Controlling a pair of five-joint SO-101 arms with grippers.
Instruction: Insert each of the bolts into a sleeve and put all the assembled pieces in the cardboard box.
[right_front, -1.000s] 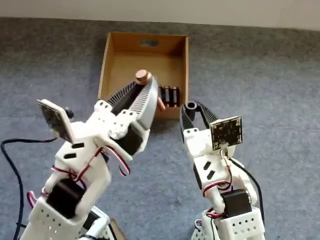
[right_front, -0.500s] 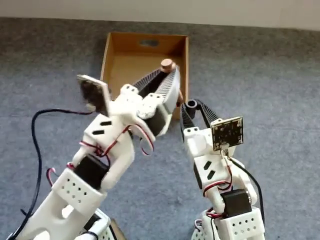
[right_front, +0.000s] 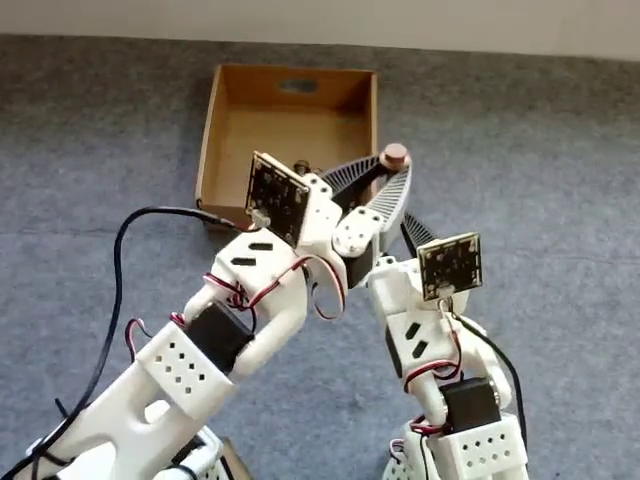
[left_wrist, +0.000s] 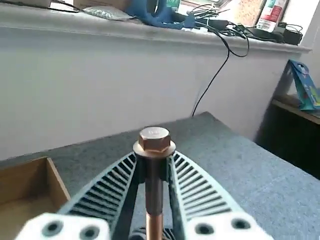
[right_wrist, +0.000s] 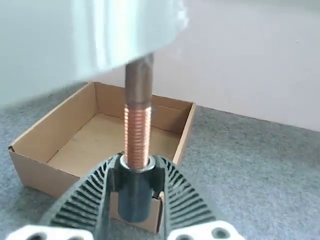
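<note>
A copper bolt (left_wrist: 154, 141) stands upright, head on top, with my left gripper (left_wrist: 154, 162) shut on its shank. In the high view the bolt head (right_front: 394, 156) is just off the right wall of the cardboard box (right_front: 214, 130), over the right arm. My right gripper (right_wrist: 136, 169) is shut on an upright black sleeve (right_wrist: 134, 196). The bolt's threaded end (right_wrist: 137, 132) reaches down into the sleeve's top opening. From above, the left gripper (right_front: 386, 176) hides the sleeve.
The open cardboard box (right_wrist: 60, 129) lies on grey carpet just behind the sleeve. A black cable (right_front: 118, 270) trails off the left arm. Bare carpet spreads to the right of both arms.
The left arm has swung to the right with the bolt, from over the box to above the right gripper's sleeve. The right arm has kept still.
</note>
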